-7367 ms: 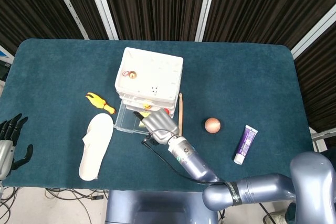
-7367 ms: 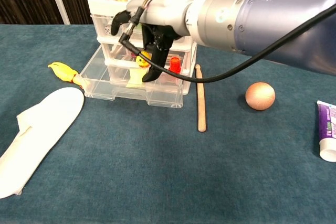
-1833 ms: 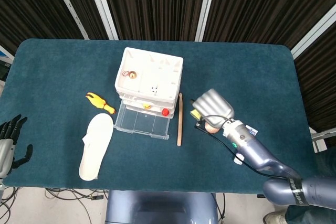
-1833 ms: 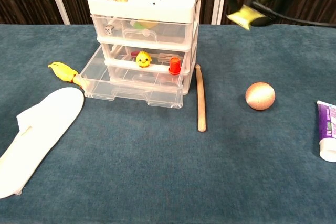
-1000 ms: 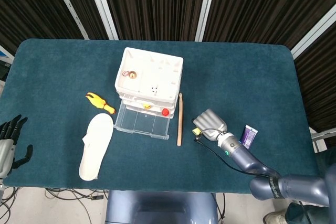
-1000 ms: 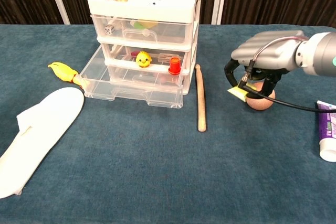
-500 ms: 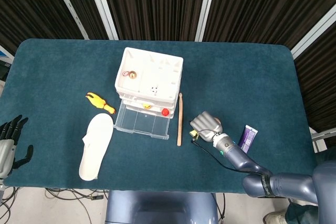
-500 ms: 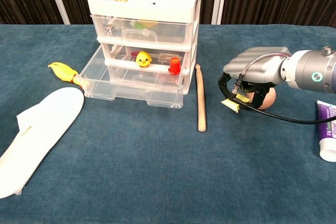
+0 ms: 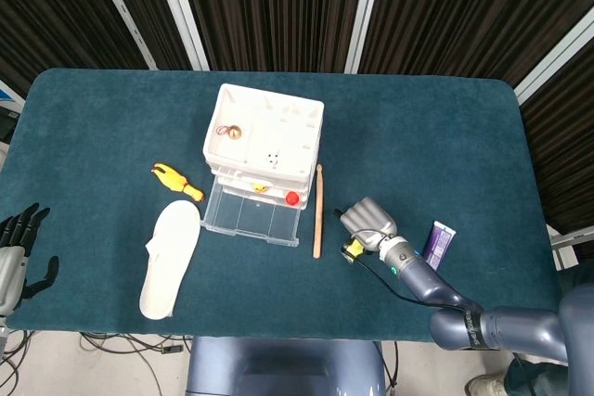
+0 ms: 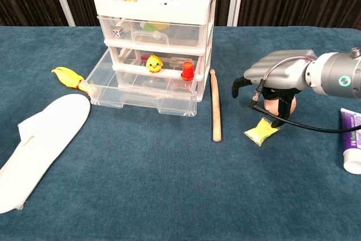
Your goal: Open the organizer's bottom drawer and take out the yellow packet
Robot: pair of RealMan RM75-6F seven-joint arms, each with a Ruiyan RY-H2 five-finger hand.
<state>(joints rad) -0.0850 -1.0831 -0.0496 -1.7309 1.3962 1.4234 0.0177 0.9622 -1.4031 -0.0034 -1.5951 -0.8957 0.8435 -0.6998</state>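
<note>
Both steps looked done: the drawer (image 10: pixel 141 91) stood open, the packet (image 10: pixel 262 131) lay on the table (image 10: pixel 169 196), the right hand (image 10: pixel 274 83) above it, fingers apart, holding nothing.

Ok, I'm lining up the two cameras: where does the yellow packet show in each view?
Head view: the packet lies on the cloth at lower centre-right, just under the right hand.
Chest view: the packet lies right of centre, below the right hand.
Shared landmark: the wooden stick, left of the packet in both.
</note>
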